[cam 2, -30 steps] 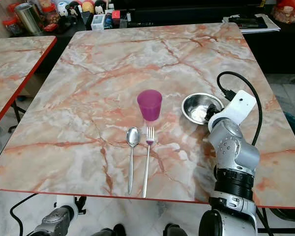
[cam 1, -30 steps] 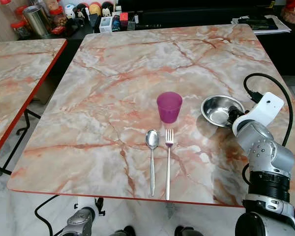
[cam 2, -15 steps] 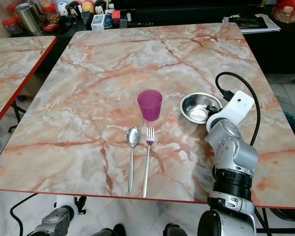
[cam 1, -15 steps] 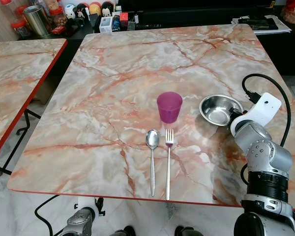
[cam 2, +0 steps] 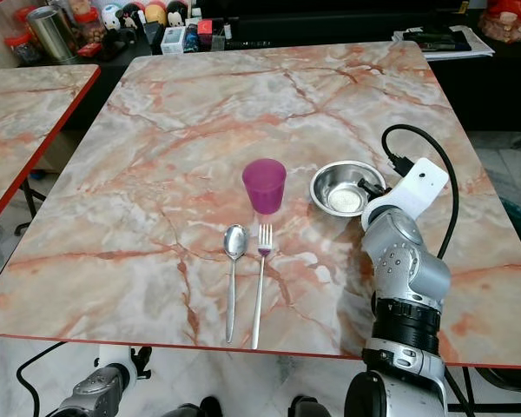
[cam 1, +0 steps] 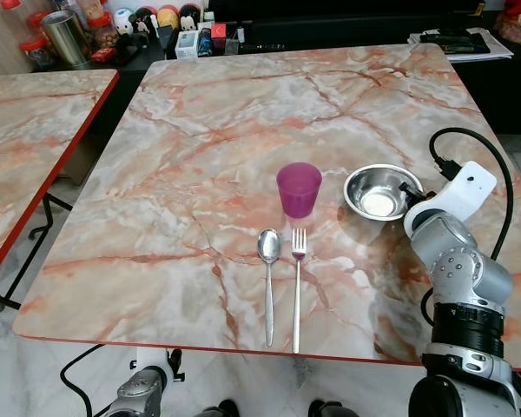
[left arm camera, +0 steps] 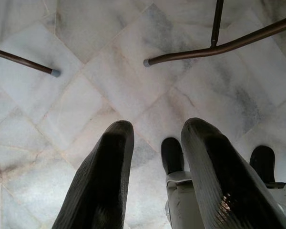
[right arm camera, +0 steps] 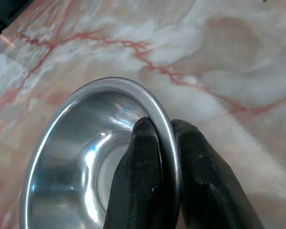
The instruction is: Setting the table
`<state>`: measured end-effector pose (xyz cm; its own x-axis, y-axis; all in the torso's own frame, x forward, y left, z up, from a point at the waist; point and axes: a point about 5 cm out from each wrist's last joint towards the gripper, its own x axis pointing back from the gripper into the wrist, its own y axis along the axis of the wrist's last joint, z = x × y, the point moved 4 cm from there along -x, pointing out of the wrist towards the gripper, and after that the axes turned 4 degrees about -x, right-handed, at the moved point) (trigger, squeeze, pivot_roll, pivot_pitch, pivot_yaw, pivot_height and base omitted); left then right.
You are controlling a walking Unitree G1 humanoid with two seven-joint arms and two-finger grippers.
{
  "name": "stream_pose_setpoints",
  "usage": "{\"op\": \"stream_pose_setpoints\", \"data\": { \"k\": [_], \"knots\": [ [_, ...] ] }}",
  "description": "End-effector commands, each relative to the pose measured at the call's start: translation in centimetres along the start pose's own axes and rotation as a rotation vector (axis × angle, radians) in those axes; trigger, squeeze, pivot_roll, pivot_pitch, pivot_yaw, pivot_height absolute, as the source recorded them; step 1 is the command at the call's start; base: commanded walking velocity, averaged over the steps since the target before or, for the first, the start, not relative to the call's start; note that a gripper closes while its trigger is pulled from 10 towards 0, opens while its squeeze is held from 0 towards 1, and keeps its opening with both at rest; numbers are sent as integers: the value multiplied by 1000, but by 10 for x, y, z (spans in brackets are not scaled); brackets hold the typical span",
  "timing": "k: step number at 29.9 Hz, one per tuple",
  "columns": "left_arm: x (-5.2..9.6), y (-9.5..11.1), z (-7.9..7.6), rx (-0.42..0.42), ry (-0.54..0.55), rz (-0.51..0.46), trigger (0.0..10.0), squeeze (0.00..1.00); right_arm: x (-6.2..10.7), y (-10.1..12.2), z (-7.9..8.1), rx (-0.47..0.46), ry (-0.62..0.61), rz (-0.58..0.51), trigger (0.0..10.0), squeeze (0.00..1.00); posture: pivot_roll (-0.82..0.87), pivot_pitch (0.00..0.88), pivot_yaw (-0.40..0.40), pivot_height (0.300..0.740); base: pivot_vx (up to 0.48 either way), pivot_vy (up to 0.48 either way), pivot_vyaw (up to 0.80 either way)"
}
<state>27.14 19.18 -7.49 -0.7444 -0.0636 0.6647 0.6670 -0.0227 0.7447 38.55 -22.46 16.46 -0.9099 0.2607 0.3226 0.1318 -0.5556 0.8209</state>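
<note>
Right gripper (right arm camera: 164, 143) clamped on the rim of a shiny steel bowl (cam 1: 380, 191), nothing held inside, purple cup (cam 1: 299, 188) beside it on the marble table (cam 1: 200, 130), left gripper (left arm camera: 157, 176) parted.

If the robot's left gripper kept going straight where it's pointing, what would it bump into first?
Probably the pale tiled floor, well below the left gripper. Depth is hard to judge.

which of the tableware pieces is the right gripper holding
The steel bowl: the right gripper pinches its rim, one finger inside and one outside. The cup, spoon and fork lie untouched.
</note>
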Motion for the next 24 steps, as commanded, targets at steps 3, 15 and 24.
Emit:
{"op": "stream_pose_setpoints", "data": {
  "k": [3,15,24],
  "knots": [
    [2,-8,6,-8,17,33,10000,0,0,1,-5,-2,-14,-24,0,0,-149,167,95,740,0,0,0],
    [2,-9,9,12,24,44,10000,0,29,71,26,196,119,-524,10000,0,-146,168,99,740,0,0,0],
    [3,-12,14,14,32,46,10000,0,50,86,54,303,234,-706,10000,0,-143,164,97,740,0,480,0]
  ]
}}
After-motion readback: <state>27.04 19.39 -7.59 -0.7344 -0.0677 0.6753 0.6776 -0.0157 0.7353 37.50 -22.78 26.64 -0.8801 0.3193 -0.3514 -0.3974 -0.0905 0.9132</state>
